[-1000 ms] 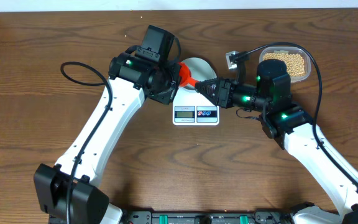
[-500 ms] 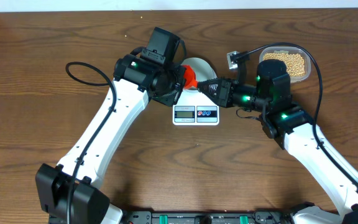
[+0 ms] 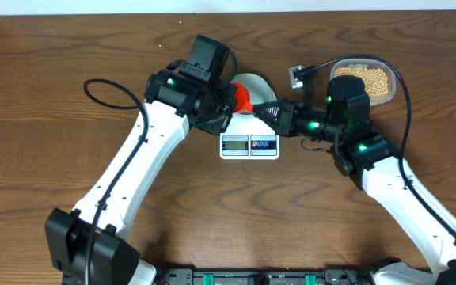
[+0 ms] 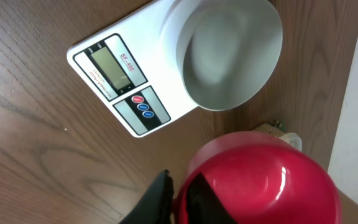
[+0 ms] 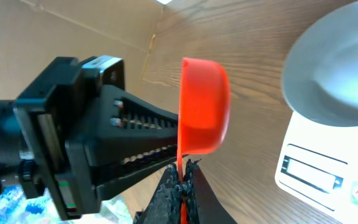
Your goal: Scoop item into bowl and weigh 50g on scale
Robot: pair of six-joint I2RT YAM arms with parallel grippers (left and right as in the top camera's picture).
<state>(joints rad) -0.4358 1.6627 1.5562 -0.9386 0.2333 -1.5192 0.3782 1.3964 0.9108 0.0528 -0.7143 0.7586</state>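
Since a second ago the right gripper (image 5: 182, 180) has closed on the thin handle of the glossy red plastic scoop (image 3: 242, 97), which the left gripper (image 4: 179, 186) also pinches. Nothing is weighed: the smooth pale bowl (image 4: 229, 56) sits empty on the flat white scale (image 3: 249, 145) near 12 o'clock, round tan beans (image 3: 366, 77) unscooped in the clear tub (image 3: 362, 60) at 1 o'clock.

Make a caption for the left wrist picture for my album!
An empty bowl sits on the white scale, a red scoop held nearby.

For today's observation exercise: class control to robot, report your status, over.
Both shut on red scoop: left pincer, right pincer. Empty bowl on scale. All beans in tub. Scoop and grippers partly blocking bowl.
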